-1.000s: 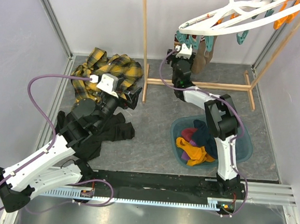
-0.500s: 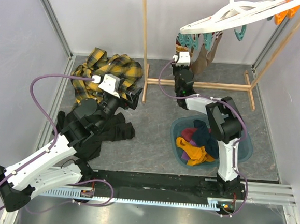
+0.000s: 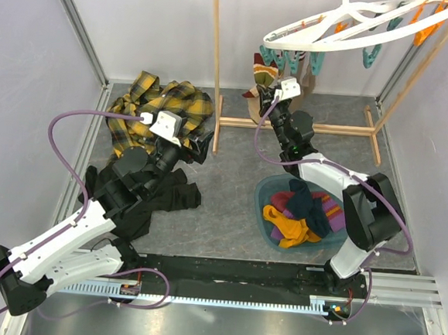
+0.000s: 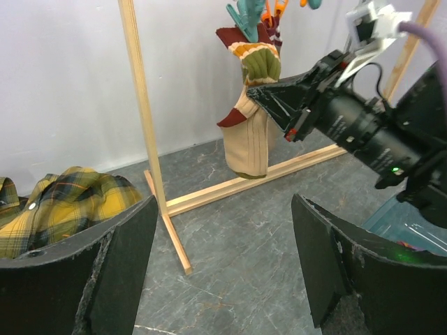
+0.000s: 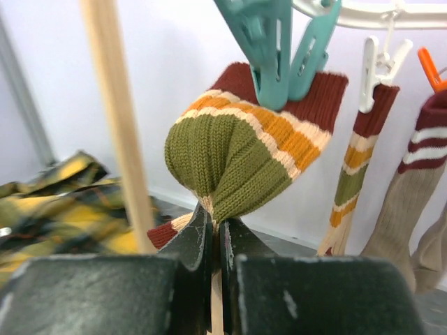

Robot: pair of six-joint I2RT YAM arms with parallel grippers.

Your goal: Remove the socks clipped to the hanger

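Sock (image 5: 237, 160): soft, light knit, hung clipped under the hanger (image 5: 377, 14).
Right tool (image 5: 215, 241): pinched tight on the sock's folded middle.
Left tool (image 4: 223, 237): stood wide, empty.
Better hold: probably higher, nearer the hanger.

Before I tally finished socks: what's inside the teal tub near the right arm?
The teal tub holds a loose pile of socks: navy, mustard yellow, red and striped ones. Its floor and anything beneath the pile are covered; the right arm hides its right edge.
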